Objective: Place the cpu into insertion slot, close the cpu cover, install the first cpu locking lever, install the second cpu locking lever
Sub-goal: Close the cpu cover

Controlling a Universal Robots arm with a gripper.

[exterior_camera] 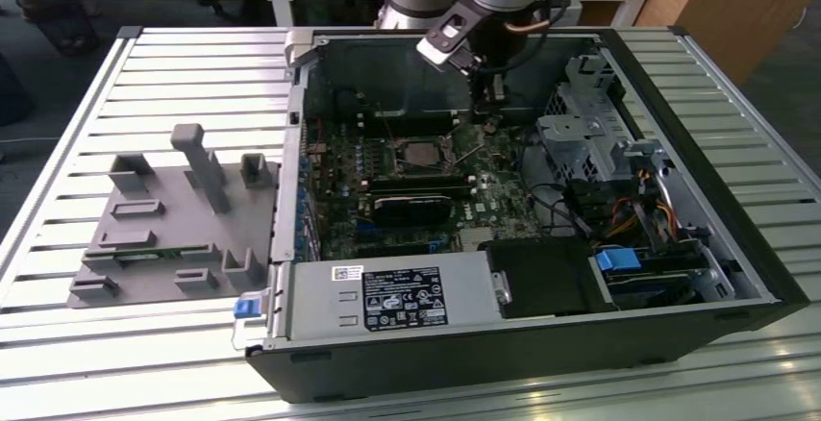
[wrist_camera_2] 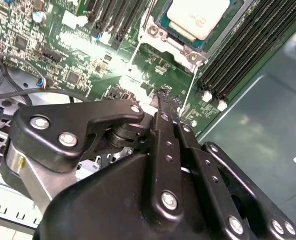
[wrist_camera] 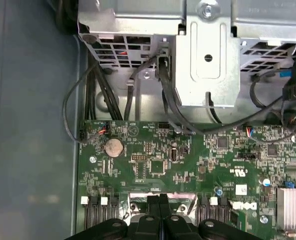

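The cpu (wrist_camera_2: 198, 16), a small square chip with a dull silver top, lies in its socket on the green motherboard (exterior_camera: 417, 155). The cpu cover (wrist_camera_2: 187, 49), a thin silvery frame, lies flat around it. A thin wire locking lever (wrist_camera_2: 189, 90) runs out from the socket's corner past my fingertips. My gripper (wrist_camera_2: 167, 100) hangs just above the board beside the socket, on the exterior view's right (exterior_camera: 486, 121). Its black fingers (wrist_camera: 160, 201) are pressed together with nothing seen between them.
The open computer case (exterior_camera: 667, 104) lies on a slatted metal table. A metal drive cage (exterior_camera: 584, 142) with black cables (wrist_camera: 87, 95) stands close beside the gripper. Memory slots (wrist_camera_2: 248, 50) flank the socket. The power supply (exterior_camera: 385, 296) fills the case's front. A grey fixture block (exterior_camera: 167, 219) lies outside on the left.
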